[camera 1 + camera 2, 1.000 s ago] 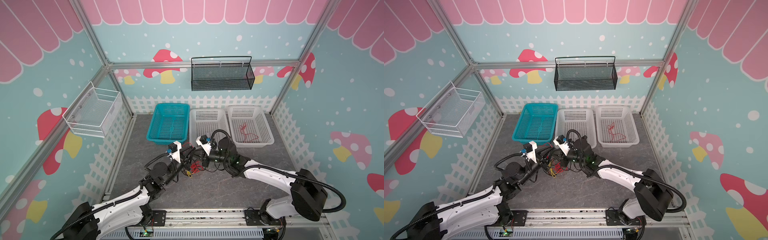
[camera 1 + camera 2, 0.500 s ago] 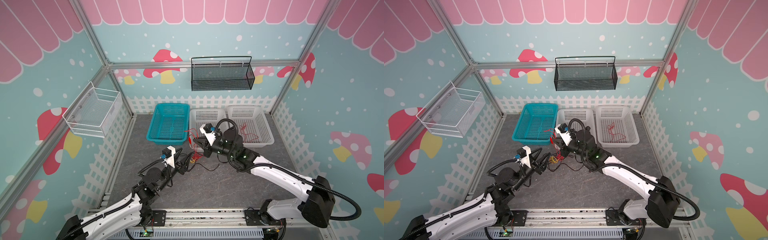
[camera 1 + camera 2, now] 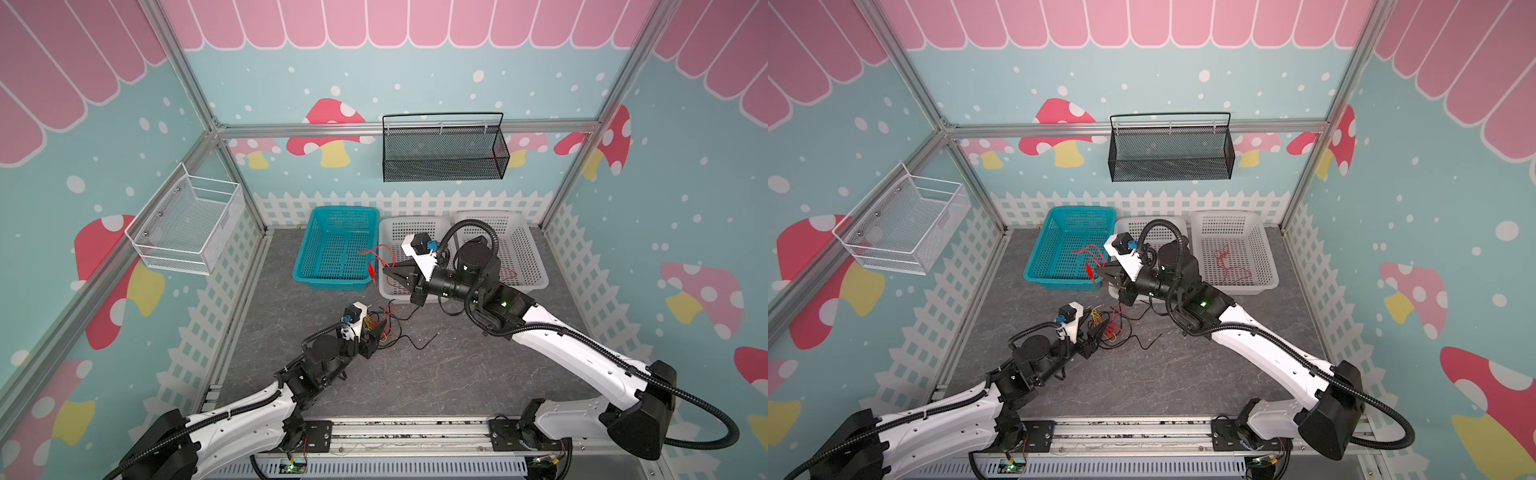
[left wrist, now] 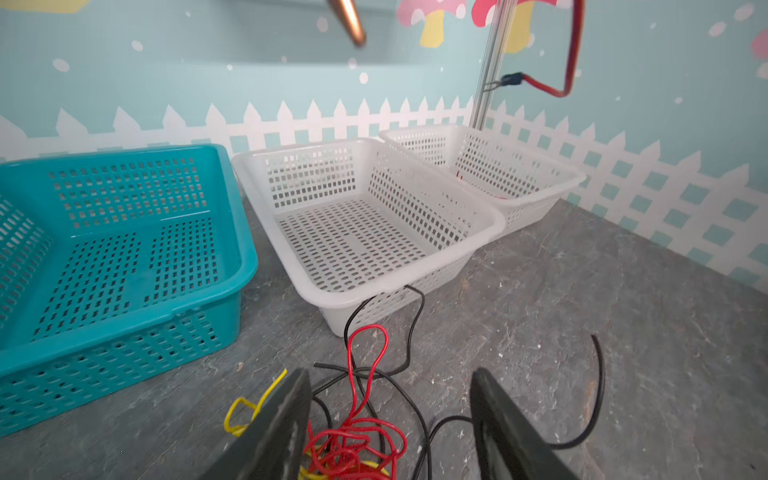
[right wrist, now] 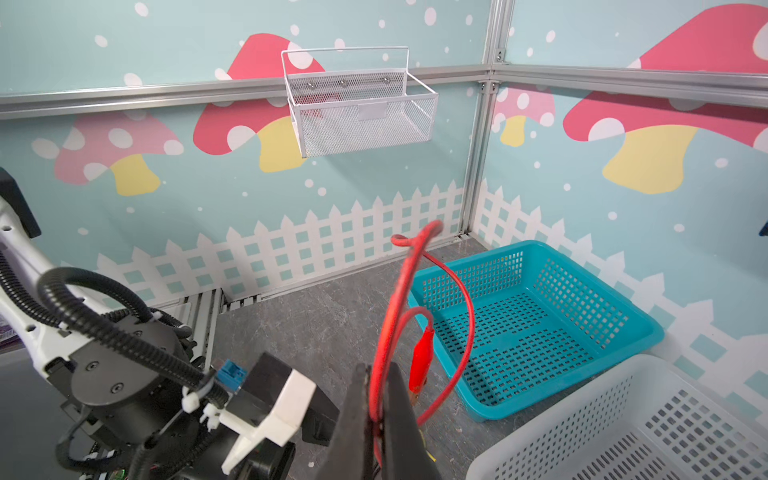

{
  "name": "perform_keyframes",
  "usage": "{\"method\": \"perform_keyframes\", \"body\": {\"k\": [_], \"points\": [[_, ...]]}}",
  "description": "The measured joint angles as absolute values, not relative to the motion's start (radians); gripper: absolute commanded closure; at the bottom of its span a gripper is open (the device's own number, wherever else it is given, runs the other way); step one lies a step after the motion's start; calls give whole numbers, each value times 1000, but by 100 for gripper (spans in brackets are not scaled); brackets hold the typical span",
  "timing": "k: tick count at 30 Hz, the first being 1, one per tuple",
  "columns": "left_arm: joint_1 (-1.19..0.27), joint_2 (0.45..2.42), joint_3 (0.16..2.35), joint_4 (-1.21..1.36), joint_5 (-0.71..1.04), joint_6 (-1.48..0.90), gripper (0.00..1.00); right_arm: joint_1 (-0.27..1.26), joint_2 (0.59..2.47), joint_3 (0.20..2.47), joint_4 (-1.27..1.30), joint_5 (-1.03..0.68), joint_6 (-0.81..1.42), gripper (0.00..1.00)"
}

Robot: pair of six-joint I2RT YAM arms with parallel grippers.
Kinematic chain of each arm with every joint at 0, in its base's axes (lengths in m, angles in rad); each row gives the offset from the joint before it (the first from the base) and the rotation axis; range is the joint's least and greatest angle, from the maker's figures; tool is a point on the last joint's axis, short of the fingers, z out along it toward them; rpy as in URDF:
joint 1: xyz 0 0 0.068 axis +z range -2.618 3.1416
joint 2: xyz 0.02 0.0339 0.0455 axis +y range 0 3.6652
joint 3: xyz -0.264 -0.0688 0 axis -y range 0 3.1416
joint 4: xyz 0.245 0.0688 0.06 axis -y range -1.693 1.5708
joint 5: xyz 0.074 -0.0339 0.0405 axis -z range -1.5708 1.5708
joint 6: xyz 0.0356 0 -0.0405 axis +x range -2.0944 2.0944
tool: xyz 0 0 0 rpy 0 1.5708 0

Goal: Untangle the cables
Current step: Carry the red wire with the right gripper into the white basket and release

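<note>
Parted since a second ago: right claw up and away from the middle of the desk to the gap between teal basket and middle white basket, at their near corners, with a red cable carried along. Left claw drawn back toward its own base and widened.

Grey, stone-patterned desk under everything. On the back wall, a black mesh basket. On the left wall, a white wire basket. Along the far edge of the desk, three plastic baskets side by side: teal, then white, then a far white basket. Inside that last one, a second red cable, loose and kinked.

Right claw pressed together on the red cable. Seen in the right wrist view as a doubled strand pinched between the black fingers, looping upward in front of the teal basket. Red alligator clip dangling at one end, just beside the fingers.

Left claw spread wide, low over the heap of cables on the desk, just in front of the middle white basket. From the left wrist view: red coils of the heap between the two fingers, not pinched. Yellow cable outside one finger. Black cable running up to the white basket's near wall, with another black end curling off past the opposite finger.
</note>
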State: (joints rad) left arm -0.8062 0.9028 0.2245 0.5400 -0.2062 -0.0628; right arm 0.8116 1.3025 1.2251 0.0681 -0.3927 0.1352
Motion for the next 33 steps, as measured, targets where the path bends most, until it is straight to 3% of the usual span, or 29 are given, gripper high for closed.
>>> {"method": "perform_keyframes", "body": {"k": [12,33], "points": [[-806,908,224,577,-225,-89,40,801,1344,1236,48,-219,121,100],[-806,839,209,500,-277,-162,40,508,1852,1526,21,-192,163,95]]}}
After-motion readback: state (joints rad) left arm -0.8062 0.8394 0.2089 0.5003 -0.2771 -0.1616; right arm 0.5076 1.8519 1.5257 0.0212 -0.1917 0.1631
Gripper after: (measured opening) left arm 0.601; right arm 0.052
